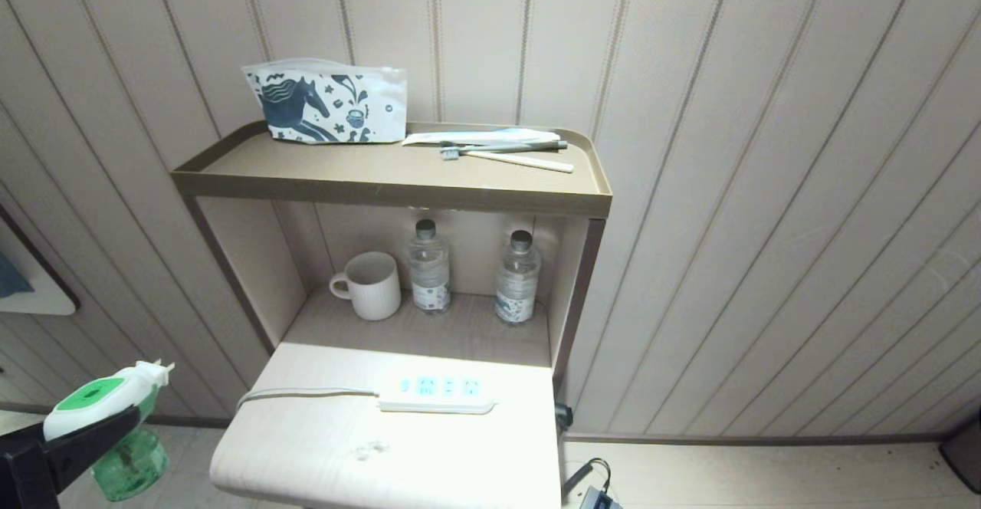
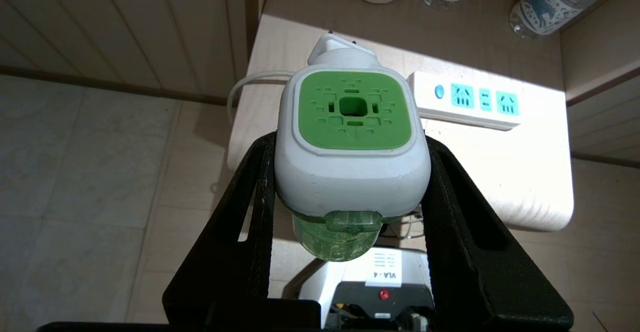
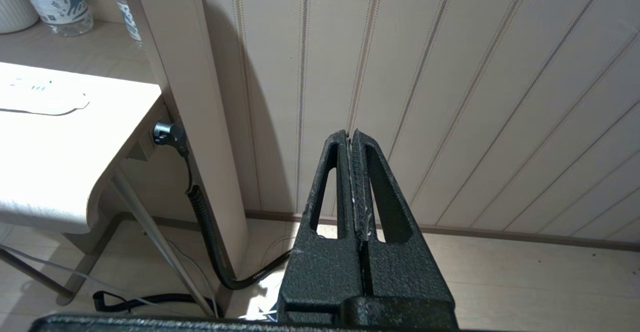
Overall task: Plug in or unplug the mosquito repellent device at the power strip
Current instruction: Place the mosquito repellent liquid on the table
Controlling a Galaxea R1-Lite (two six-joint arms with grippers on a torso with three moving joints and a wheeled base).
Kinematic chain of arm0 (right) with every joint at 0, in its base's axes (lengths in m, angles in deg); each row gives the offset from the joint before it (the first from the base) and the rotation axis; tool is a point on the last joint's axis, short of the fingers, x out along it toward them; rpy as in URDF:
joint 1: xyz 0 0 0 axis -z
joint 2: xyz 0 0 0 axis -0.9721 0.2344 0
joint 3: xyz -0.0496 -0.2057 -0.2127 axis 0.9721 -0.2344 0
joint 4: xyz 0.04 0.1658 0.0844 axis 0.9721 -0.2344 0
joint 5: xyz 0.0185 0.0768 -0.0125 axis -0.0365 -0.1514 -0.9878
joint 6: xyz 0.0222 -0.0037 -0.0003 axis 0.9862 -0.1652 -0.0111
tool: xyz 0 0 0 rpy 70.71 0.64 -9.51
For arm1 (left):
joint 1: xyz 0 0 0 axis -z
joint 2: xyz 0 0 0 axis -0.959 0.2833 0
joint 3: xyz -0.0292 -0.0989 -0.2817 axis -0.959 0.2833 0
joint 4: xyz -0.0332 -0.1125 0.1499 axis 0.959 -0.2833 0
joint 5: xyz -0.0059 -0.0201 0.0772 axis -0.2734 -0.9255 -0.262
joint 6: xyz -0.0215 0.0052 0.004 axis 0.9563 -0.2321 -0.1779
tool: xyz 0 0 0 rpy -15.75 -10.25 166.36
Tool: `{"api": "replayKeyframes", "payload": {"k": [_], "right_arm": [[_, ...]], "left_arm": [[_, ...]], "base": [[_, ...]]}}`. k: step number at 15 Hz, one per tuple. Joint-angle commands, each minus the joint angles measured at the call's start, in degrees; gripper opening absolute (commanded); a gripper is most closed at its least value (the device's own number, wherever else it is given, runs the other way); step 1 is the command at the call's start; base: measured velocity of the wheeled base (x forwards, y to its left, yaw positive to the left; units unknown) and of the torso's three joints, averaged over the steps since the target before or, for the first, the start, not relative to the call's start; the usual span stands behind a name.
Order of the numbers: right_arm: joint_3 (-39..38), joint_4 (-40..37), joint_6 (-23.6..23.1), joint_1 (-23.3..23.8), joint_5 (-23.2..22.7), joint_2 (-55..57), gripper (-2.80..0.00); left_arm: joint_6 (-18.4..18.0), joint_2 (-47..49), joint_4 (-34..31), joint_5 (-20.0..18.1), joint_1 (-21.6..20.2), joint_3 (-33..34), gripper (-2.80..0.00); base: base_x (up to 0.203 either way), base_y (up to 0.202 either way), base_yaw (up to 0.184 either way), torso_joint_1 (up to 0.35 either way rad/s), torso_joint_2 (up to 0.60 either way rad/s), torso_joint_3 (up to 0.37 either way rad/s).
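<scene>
The mosquito repellent device (image 1: 107,398), white with a green top face and a translucent green bottle, hangs in the air at the lower left, off the table's left edge. My left gripper (image 1: 115,425) is shut on its white body (image 2: 352,142), one black finger on each side, and its plug prongs point toward the table. The white power strip (image 1: 437,392) with light blue sockets lies flat on the pale table, nothing plugged into it; the left wrist view has the power strip (image 2: 467,99) just beyond the device. My right gripper (image 3: 351,134) is shut and empty, to the right of the table, facing the wall.
A white mug (image 1: 369,285) and two clear water bottles (image 1: 429,267) (image 1: 517,277) stand in the shelf recess behind the strip. A printed pouch (image 1: 326,103) and toothbrushes (image 1: 498,149) lie on the top shelf. A black cable (image 3: 205,222) hangs by the table's right side.
</scene>
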Motion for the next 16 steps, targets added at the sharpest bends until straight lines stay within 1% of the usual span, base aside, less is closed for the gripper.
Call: {"api": "replayKeyframes", "payload": {"k": [1,4,7,10,12,14,15,16], "right_arm": [[0.0,-0.13,0.0,-0.02,-0.01,0.11,-2.8],[0.0,-0.13,0.0,-0.02,-0.01,0.11,-2.8],[0.0,-0.13,0.0,-0.02,-0.01,0.11,-2.8],[0.0,-0.13,0.09,-0.02,-0.01,0.11,-2.8],[0.0,-0.13,0.09,-0.02,-0.01,0.11,-2.8],[0.0,-0.13,0.09,-0.02,-0.01,0.11,-2.8],[0.0,-0.13,0.17,-0.02,-0.01,0.11,-2.8],[0.0,-0.13,0.17,-0.02,-0.01,0.11,-2.8]], "left_arm": [[0.12,0.42,0.24,0.15,0.01,-0.45,-2.8],[0.03,-0.31,1.51,0.59,-0.05,-1.73,-2.8],[-0.05,-0.92,1.69,0.76,-0.05,-2.99,-2.8],[-2.29,-1.92,3.83,3.0,-0.05,-2.1,-2.8],[-5.37,-1.41,12.54,5.88,-0.05,2.21,-2.8],[-10.35,0.26,26.31,8.11,-0.05,7.23,-2.8],[-11.88,1.78,30.79,8.83,-0.02,8.71,-2.8],[-12.24,3.35,32.32,9.22,-0.02,9.22,-2.8]], "base": [[0.0,0.0,0.0,-0.106,0.27,0.133],[0.0,0.0,0.0,-0.161,0.37,0.198],[0.0,0.0,0.0,-0.231,0.51,0.276],[0.0,0.0,0.0,-0.245,0.55,0.297],[0.0,0.0,0.0,-0.243,0.54,0.298],[0.0,0.0,0.0,-0.228,0.52,0.293],[0.0,0.0,0.0,-0.222,0.52,0.29],[0.0,0.0,0.0,-0.225,0.51,0.293]]}}
